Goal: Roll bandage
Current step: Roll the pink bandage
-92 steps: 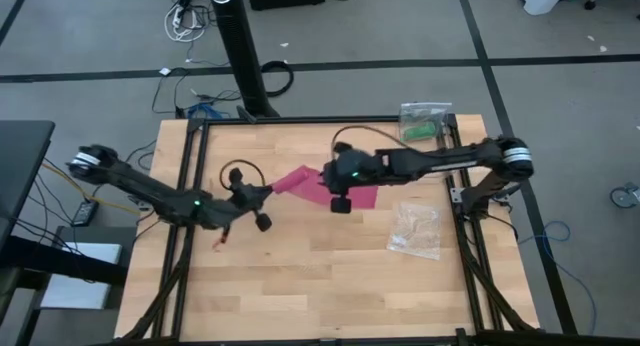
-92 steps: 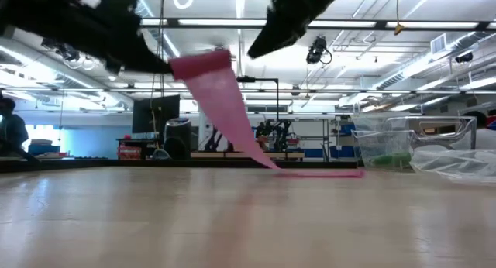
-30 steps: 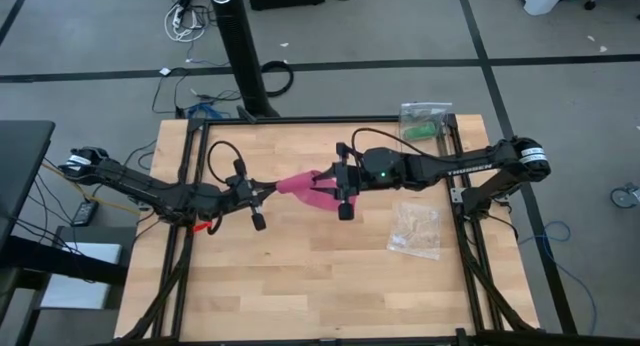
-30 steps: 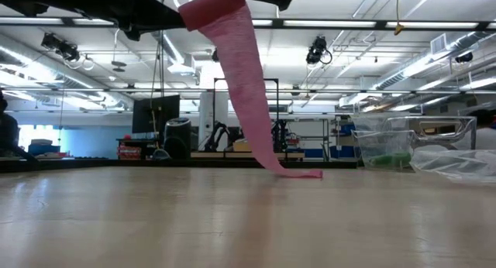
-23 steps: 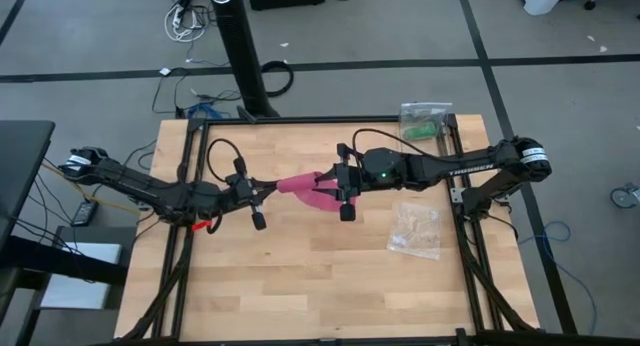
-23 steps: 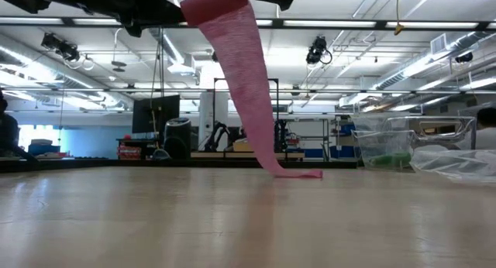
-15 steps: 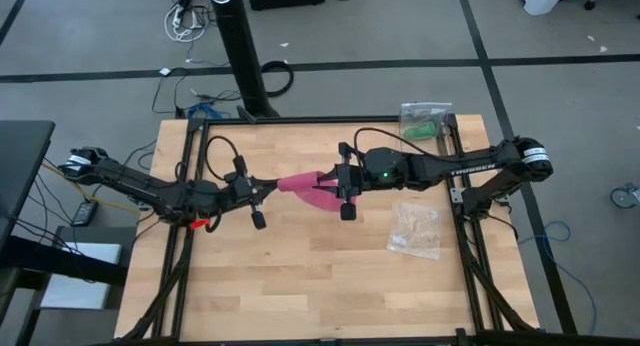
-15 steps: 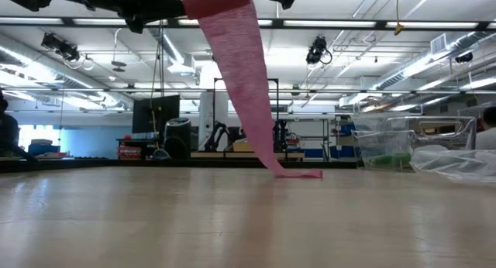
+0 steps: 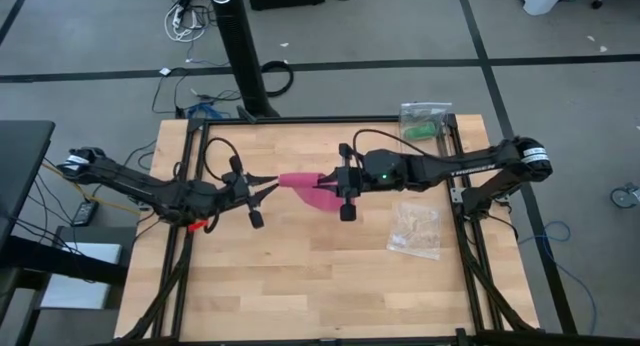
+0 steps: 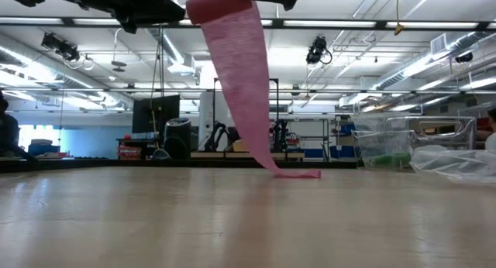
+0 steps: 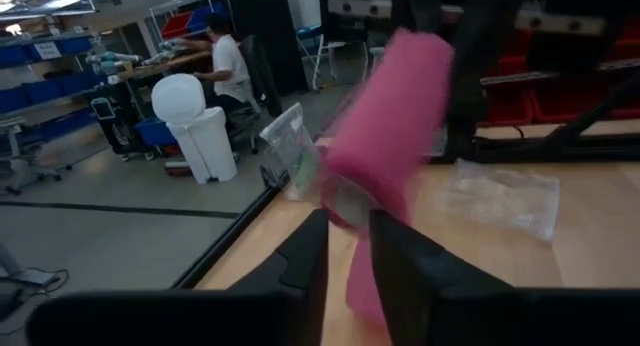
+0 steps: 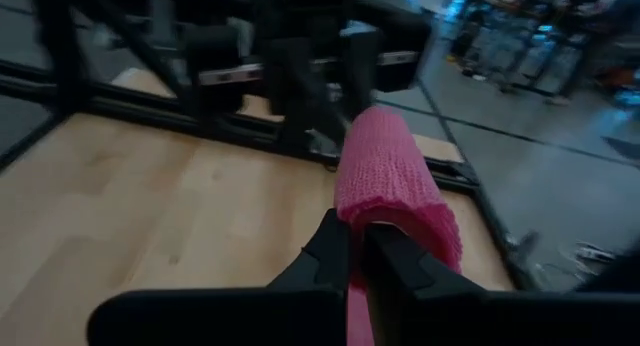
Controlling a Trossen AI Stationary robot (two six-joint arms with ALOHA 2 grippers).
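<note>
The magenta-pink bandage (image 9: 303, 183) is held up over the table's middle. Its upper end is wound into a roll (image 10: 225, 5). The loose strip hangs down from the roll, and its tail (image 10: 298, 173) lies on the table. My right gripper (image 12: 355, 251) comes from the table's right and is shut on the roll. My left gripper (image 9: 266, 189) stands open and level just off the roll's left end (image 11: 350, 198). I cannot tell whether its fingertips still touch that end. My right gripper pinches the near end of the bandage's roll (image 12: 372, 218) between its two fingers. It comes almost level from the table's right, with the fingers lying along the roll. The roll sticks out beyond the fingertips, clear of the table. The strip hangs below with its tail on the wood.
A clear crinkly plastic bag (image 9: 415, 229) lies on the table right of centre. A second bag holding a green roll (image 9: 425, 122) sits at the far right corner. Dark frame rails (image 9: 190, 186) run along the table's left and right sides.
My left gripper has opened and let go of the roll's left end. It has risen over the same spot. The roll has stayed up in my right gripper. The hanging strip and its tail on the table have shifted.
</note>
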